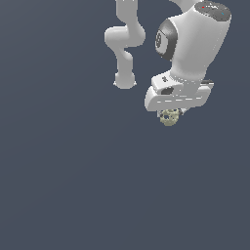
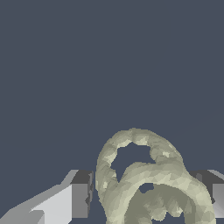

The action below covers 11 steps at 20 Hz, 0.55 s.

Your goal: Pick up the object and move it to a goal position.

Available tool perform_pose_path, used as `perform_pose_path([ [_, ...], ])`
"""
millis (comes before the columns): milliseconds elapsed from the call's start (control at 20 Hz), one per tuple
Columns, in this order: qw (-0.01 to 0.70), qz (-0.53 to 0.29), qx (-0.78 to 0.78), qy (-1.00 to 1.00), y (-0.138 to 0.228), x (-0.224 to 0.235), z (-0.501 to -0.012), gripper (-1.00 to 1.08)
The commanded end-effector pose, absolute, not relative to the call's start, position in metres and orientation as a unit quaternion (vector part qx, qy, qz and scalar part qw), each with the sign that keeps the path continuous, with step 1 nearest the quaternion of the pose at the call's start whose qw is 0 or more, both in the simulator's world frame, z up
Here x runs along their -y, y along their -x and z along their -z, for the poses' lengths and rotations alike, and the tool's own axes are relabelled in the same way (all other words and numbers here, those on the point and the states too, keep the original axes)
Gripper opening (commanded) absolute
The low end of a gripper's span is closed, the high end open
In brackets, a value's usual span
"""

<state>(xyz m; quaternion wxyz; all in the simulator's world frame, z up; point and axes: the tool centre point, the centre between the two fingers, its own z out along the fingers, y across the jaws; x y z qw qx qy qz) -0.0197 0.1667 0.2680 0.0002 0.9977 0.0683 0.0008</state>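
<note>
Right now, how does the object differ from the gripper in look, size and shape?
Colour: the object is pale yellowish-beige with dark speckles; the gripper is plain white with dark finger pads.
Size: in the exterior view the object is far smaller than the gripper above it.
Shape: in the wrist view the object is lumpy with looping, holed curves; the gripper is blocky and flat-faced.
Shared: the object sits between the gripper's fingers.

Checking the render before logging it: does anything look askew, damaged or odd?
Nothing stands out. The pale lumpy object sits between the hand's fingers, whole; in the wrist view it shows looped, holed shapes. Whether the fingers press it is unclear.
</note>
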Motion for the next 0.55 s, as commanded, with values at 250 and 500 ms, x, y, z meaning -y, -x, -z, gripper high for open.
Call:
perform_pose_path([
  [250,0.000,0.000,-0.068,-0.998,0.0193,-0.1808,-0.2856,-1.00],
  [500,0.000,0.000,-0.068,-0.998,0.0184,-0.1787,-0.2827,-1.00],
])
